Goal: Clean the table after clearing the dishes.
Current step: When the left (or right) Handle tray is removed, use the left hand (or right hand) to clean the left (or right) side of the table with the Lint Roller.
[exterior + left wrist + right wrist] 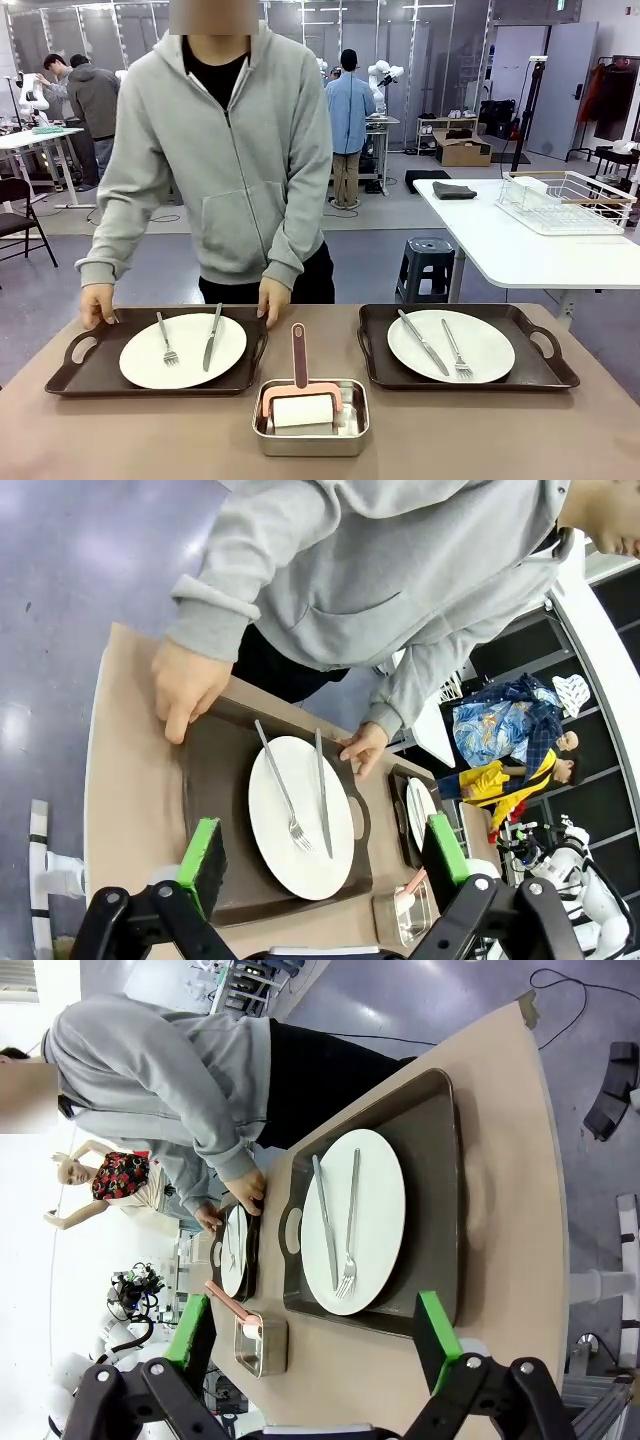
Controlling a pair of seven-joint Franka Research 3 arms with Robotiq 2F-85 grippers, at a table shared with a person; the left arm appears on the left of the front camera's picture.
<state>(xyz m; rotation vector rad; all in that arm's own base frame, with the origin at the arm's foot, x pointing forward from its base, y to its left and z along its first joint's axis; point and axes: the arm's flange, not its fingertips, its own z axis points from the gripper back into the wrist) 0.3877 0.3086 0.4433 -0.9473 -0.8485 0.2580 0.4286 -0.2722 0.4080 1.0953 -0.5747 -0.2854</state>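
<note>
While they hang over the tan-brown matte rectangular surface (pixel 450 440), the left gripper (pixel 323 850) and right gripper (pixel 312 1325) are both spread wide, green pads apart, holding and touching nothing. Nearest, at centre: a small shiny steel rectangular pan (pixel 310 447) with a pink-handled white roller (pixel 300 408) inside. Behind it, on either side, are dark brown handled rectangular trays. The left tray (pixel 70 375) carries a round white left plate (pixel 140 360) with a metal knife (pixel 212 338) and fork (pixel 166 340). The right tray (pixel 540 372) carries the right plate (pixel 490 345) with the same cutlery. At the far edge a person in a grey zip hoodie leans in, one hand (pixel 97 303) and the other hand (pixel 273 298) on the left tray's far rim.
</note>
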